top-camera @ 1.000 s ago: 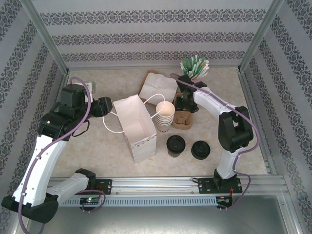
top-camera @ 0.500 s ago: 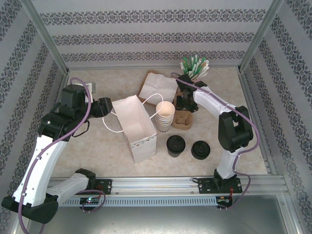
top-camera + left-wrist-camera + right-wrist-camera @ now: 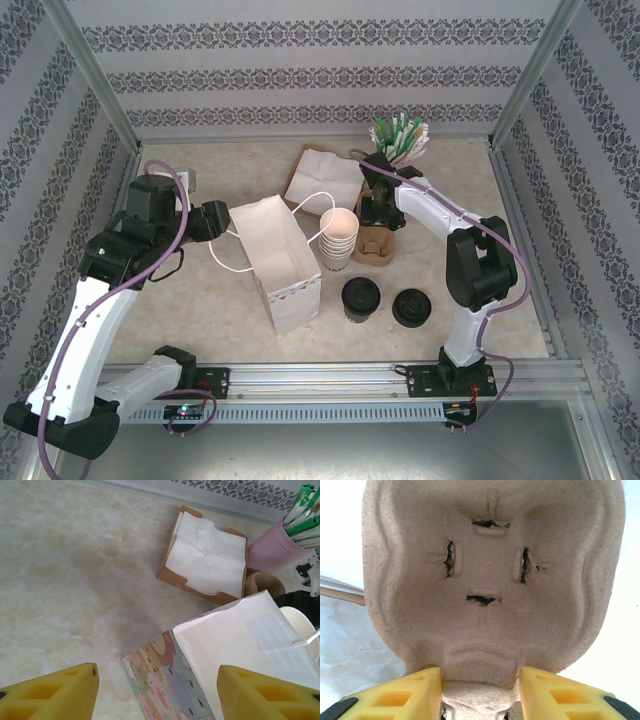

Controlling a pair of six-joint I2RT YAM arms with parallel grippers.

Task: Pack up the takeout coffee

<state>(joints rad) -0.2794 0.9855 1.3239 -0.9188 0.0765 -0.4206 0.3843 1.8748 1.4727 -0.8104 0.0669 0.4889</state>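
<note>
Here, the takeout coffee (image 3: 360,298), a single disposable cup capped with a round black plastic sip lid, stood on the pale marbled bench (image 3: 200,300). It was just right of the near end of the tall white paper bag (image 3: 285,265), and neither arm touched it. A low stack of loose black lids (image 3: 412,308) sat beside the coffee on its right, with a gap between them. The bag stood upright with its mouth open, and one white cord handle (image 3: 225,255) drooped over its left side. The left tool (image 3: 213,220) hung at the bag's far left corner with its jaws spread wide and nothing pinched. From the left wrist, the bag's upper rim and cartoon-printed side lay ahead between the two yellow fingers (image 3: 65,690). The right tool (image 3: 481,677) was clenched on the middle bridge of the brown moulded-pulp cup carrier (image 3: 375,245), its yellow pads (image 3: 415,692) pressed against either side of that bridge. The carrier rested on the bench behind the coffee, just right of the stack of lidless cream paper cups (image 3: 338,237). Farther back lay a brown cardboard tray of white napkins (image 3: 205,560), and to its right stood a pink holder of green-and-white wrapped sticks (image 3: 272,550).
</note>
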